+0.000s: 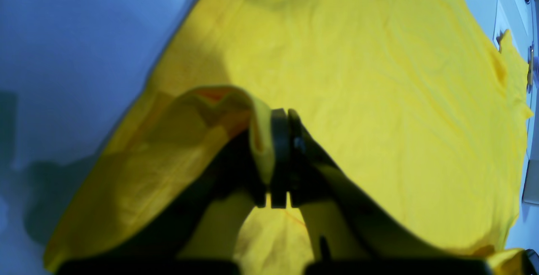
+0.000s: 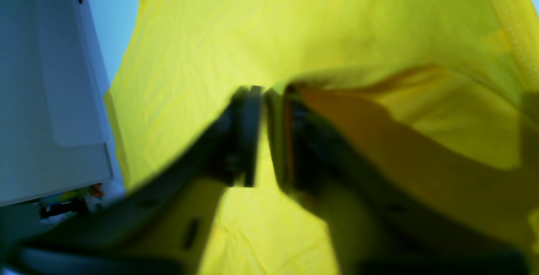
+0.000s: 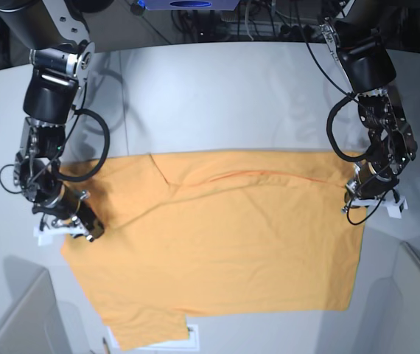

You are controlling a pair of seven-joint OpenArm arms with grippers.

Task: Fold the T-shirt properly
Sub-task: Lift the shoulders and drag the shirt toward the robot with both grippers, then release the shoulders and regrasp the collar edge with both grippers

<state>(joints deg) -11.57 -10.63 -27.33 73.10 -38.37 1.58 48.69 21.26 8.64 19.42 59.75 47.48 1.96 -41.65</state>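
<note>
In the base view, going from left to right, the right claw (image 3: 85,227) comes first. It is low at the side edge of the T-shirt (image 3: 225,243), where the cloth meets the white tabletop (image 3: 217,96). In its own wrist view this claw (image 2: 267,94) shows a narrow gap between the jaws, and a strip of yellow cloth passes through that gap. The picture is blurred, so I cannot tell if the jaws grip this fold or have let it go; it looks more like a loose hold.

The T-shirt lies flat in the middle of the tabletop, with its long axis running across, from one arm to the other. A folded band runs along its far edge. One sleeve points toward the near edge, at lower left.

At the right side, the left claw (image 3: 365,188) is at the other side edge of the shirt. Its wrist view shows the claw (image 1: 287,117) pressed together, with a raised fold of the T-shirt (image 1: 379,98) pinched at the tips.

So each arm is at one short end, and the body of the shirt lies between them. I judge the coming move is for both claws to let go of the cloth.

No lettering, brand or label can be read on the visible side.
</note>
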